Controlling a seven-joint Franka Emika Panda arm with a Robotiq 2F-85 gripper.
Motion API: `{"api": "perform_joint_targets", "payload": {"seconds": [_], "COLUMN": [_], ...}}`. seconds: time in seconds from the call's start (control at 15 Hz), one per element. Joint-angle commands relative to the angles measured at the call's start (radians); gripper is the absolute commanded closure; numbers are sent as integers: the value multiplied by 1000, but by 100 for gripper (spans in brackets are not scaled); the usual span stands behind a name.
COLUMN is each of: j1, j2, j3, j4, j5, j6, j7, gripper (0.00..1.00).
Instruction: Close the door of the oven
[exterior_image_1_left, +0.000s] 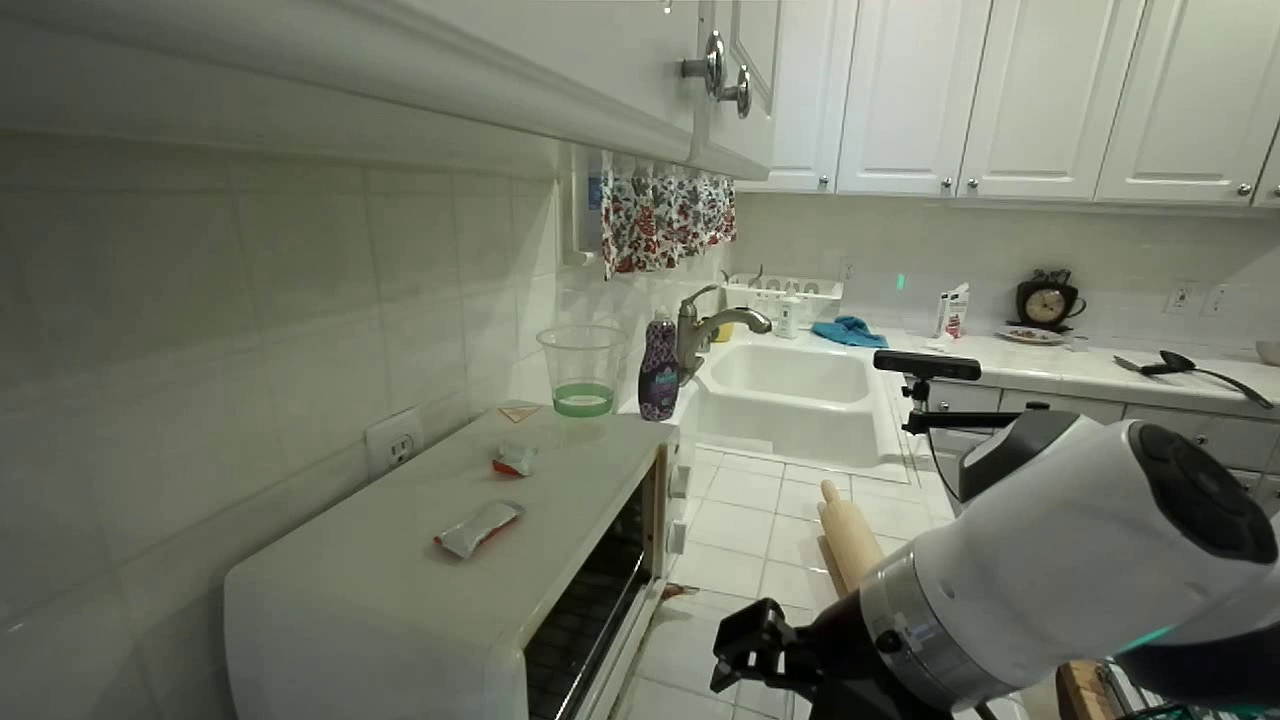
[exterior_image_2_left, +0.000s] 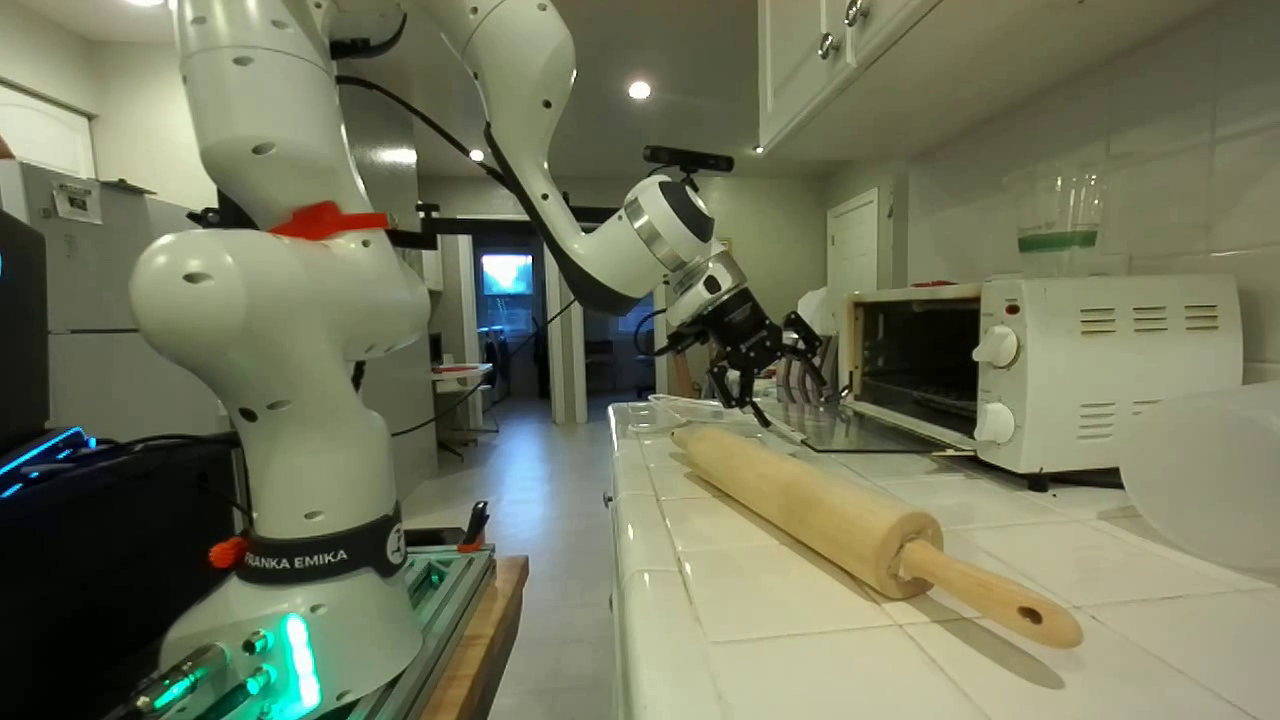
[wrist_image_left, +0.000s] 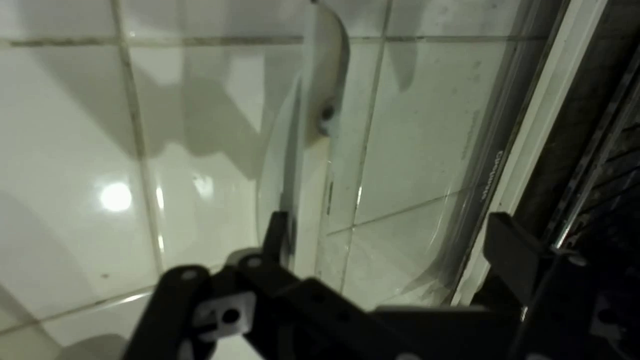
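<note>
The white oven (exterior_image_2_left: 1110, 370) stands on the counter with its dark cavity exposed; it also shows in an exterior view (exterior_image_1_left: 400, 590). Its door (exterior_image_2_left: 880, 432) is folded down, lying low and nearly flat in front of the cavity. In the wrist view the door's see-through window (wrist_image_left: 405, 150) shows the tiles beneath, with a pale handle bar (wrist_image_left: 310, 200) along its outer edge. My gripper (wrist_image_left: 390, 222) is open and empty above the door. One finger is by the handle bar, the other over the oven's front edge; contact cannot be told. The gripper also shows in both exterior views (exterior_image_1_left: 738, 648) (exterior_image_2_left: 790, 395).
A wooden rolling pin (exterior_image_2_left: 810, 510) lies on the counter near the oven. Small packets (exterior_image_1_left: 480, 528) and a plastic tub with green liquid (exterior_image_1_left: 583, 375) are on or behind the oven. A purple bottle (exterior_image_1_left: 659, 370) stands by the sink (exterior_image_1_left: 800, 430). Cabinets (exterior_image_2_left: 830, 60) hang above.
</note>
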Motion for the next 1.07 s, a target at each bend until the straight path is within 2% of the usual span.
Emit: {"api": "perform_joint_targets", "payload": {"seconds": [0.0,1.0], "j1": [-42,-193], "j2": [-35,-185], "j3": [42,211], "j4": [-4,-10], "j5": [-7,-23], "j6": [-3,-27], "j7": [31,31], "gripper": [0,0]}}
